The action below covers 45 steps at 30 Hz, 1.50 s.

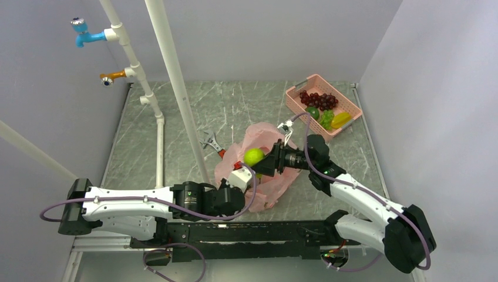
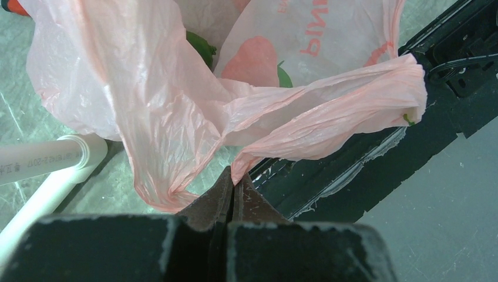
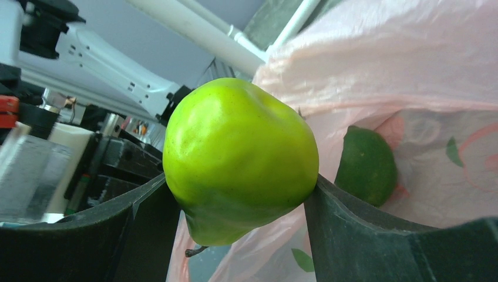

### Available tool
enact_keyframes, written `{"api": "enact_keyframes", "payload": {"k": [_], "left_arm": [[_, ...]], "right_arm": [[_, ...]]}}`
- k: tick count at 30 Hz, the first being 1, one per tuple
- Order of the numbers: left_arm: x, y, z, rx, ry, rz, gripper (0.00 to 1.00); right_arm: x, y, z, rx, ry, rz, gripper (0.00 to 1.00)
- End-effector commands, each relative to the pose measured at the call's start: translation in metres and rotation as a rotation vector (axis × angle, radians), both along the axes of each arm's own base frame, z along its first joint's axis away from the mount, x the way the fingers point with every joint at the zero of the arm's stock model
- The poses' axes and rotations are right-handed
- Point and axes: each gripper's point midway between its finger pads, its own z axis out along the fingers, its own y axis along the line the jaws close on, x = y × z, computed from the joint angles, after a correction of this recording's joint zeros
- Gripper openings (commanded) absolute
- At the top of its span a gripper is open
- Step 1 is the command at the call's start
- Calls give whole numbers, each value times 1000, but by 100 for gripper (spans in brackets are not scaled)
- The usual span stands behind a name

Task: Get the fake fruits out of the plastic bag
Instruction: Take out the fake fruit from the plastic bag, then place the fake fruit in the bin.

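Note:
The pink plastic bag point(image 1: 267, 170) lies crumpled at the table's front middle. My left gripper point(image 2: 234, 179) is shut on the bag's edge point(image 2: 282, 117) and holds it up. My right gripper point(image 1: 260, 161) is shut on a yellow-green pear point(image 1: 253, 156) just above the bag's mouth; in the right wrist view the pear point(image 3: 241, 158) fills the space between the fingers. A dark green round fruit point(image 3: 367, 165) still lies inside the bag, also showing in the left wrist view point(image 2: 202, 48). A dark red grape bunch point(image 1: 320, 100) and other fruits lie in the pink basket point(image 1: 296, 106).
A red-handled wrench point(image 1: 214, 145) lies left of the bag, next to a slanting white pipe point(image 1: 176, 82). More white piping with a blue tap point(image 1: 82, 36) and an orange tap point(image 1: 111, 76) runs along the left. The black front rail point(image 2: 376, 158) is close below the bag.

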Motion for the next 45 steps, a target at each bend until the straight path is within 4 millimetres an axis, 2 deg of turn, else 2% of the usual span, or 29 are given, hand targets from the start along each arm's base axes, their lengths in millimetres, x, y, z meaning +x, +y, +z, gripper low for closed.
{"api": "enact_keyframes", "payload": {"k": [1,4,8,10,12,19,21,24,31,33,35,39,42,45], "left_arm": [[-2,-11,21,-74,-4,-13,0],[-2,-8,19,-72,-2,-5,0],[-2,-8,18,-79,0,-7,0],[-3,-8,17,-79,0,-10,0],[-2,-8,18,-76,-2,-8,0],[-2,-4,14,-70,-6,-7,0],[-1,-4,14,-72,-9,-6,0],[-1,-4,14,-70,-14,-13,0],[1,1,14,-29,-20,-5,0],[1,4,12,-23,-16,2,0],[0,8,11,-22,-13,10,0],[0,15,9,-10,-11,16,0],[2,18,8,10,-15,23,0],[2,19,8,24,-17,25,0]], "right_arm": [[29,-14,62,45,-162,-186,0],[62,-49,68,-79,-205,-472,0],[98,-126,55,-280,-158,-930,0],[103,-158,52,-347,-159,-1082,0],[104,-179,50,-394,-162,-1183,0],[107,-233,15,-572,-85,-1470,0],[114,-241,11,-601,-82,-1516,0],[135,-247,6,-632,-57,-1541,0],[214,-249,2,-650,1,-1511,0],[238,-248,-3,-668,28,-1493,0],[262,-249,-17,-693,81,-1459,0],[302,-249,-28,-625,146,-1390,0],[332,-245,-29,-570,151,-1318,0],[359,-240,-35,-555,173,-1239,3]]}}
